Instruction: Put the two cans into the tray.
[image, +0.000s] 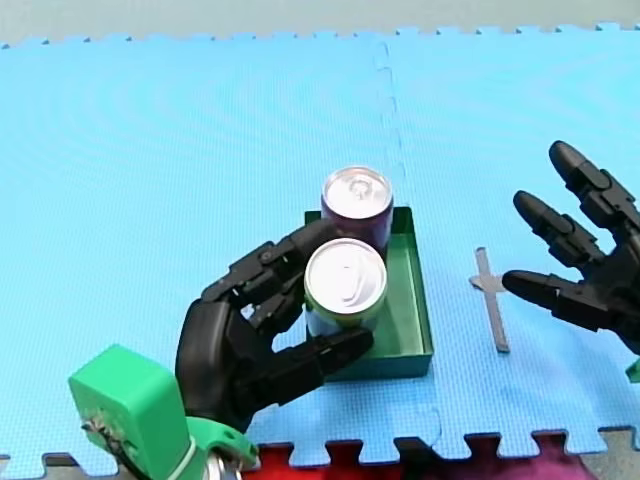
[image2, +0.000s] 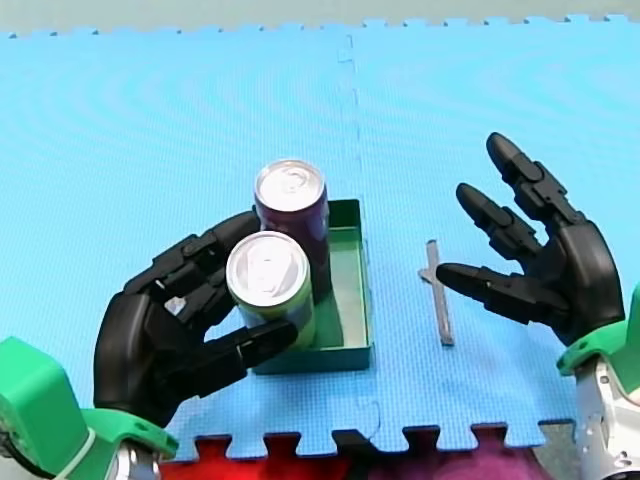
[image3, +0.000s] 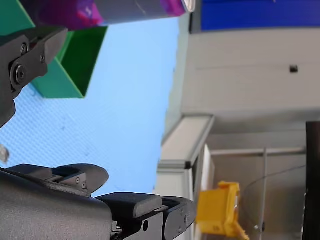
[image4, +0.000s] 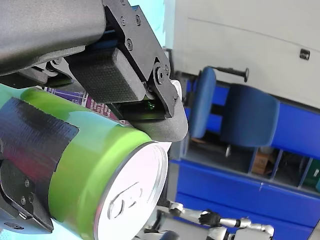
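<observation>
Green can (image: 345, 285) stands upright in the grasp of the left robot hand (image: 240, 340) at the near end of the tray (image: 390, 363), just in front of the purple can (image: 357, 205) already inside. Placing the second can looks nearly done; next the fingers must let go gently and withdraw without tipping it. The right robot hand (image2: 550, 270) hovers released, off to the right

Seemingly a robot lab: foam mat (image: 200, 150) worktop, blue office chair (image4: 245, 117), blue cabinets (image4: 230, 187).
</observation>
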